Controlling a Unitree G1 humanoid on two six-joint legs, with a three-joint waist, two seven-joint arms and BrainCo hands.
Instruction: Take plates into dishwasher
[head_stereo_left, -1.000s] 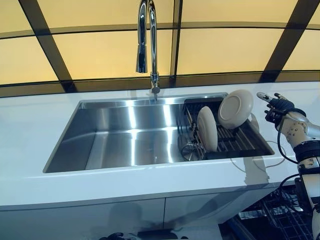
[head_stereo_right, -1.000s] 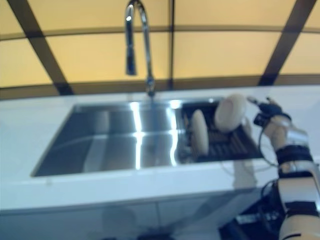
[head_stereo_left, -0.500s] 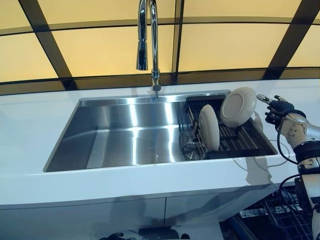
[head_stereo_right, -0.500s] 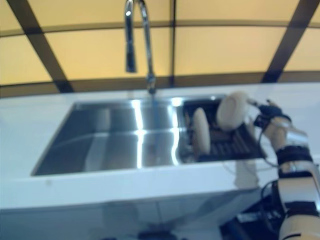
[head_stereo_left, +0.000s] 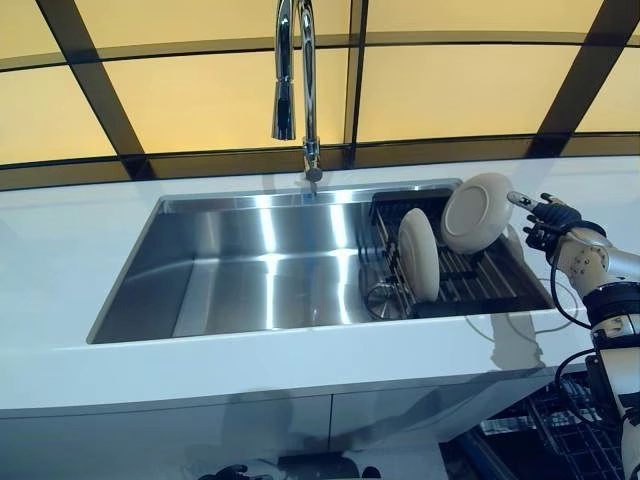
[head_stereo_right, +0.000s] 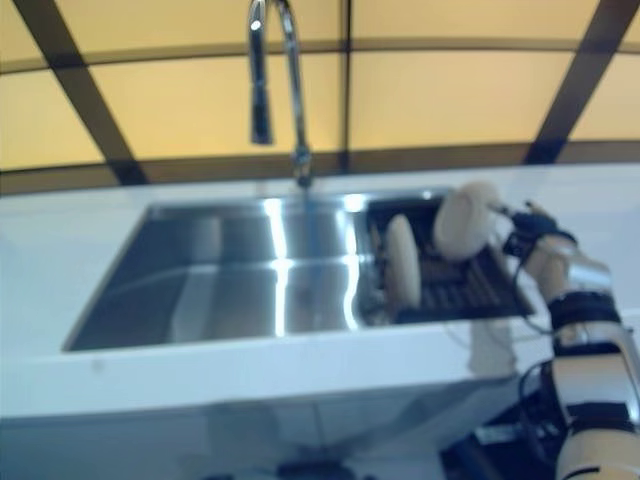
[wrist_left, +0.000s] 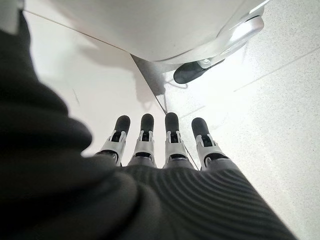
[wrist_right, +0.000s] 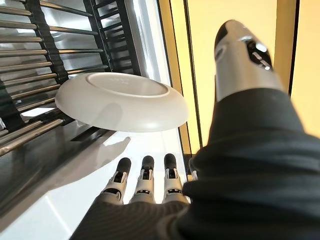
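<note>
left hand (wrist_left: 165, 145) shows in its own wrist view and at the bottom edge of the left eye view, hanging low over pale floor, fingers straight and apart, holding nothing. idle.

white countertop (head_stereo_left: 60, 260) runs across the front, with the rectangular stainless steel sink (head_stereo_left: 250, 270) set into it. at the sink's right end sits a black slatted dish rack (head_stereo_left: 480, 285). one cream round plate (head_stereo_left: 418, 255) stands on edge in the rack. a second cream round plate (head_stereo_left: 476, 213) leans tilted at the rack's far right corner, underside facing the camera.

right hand (head_stereo_left: 553, 214) is just beside that tilted plate's right rim, fingers straight and spread, thumb out, not gripping. right wrist view shows the plate past the fingertips with a gap, so no contact as far as i can tell.

chrome gooseneck faucet (head_stereo_left: 295, 80) rises behind the sink against the amber panelled wall (head_stereo_left: 450, 90).

risks: plate is only propped, so a nudge on its rim could tip it into the other plate or off the rack. a grip on the rim alone may slip. dishwasher itself isn't clearly in view.
</note>
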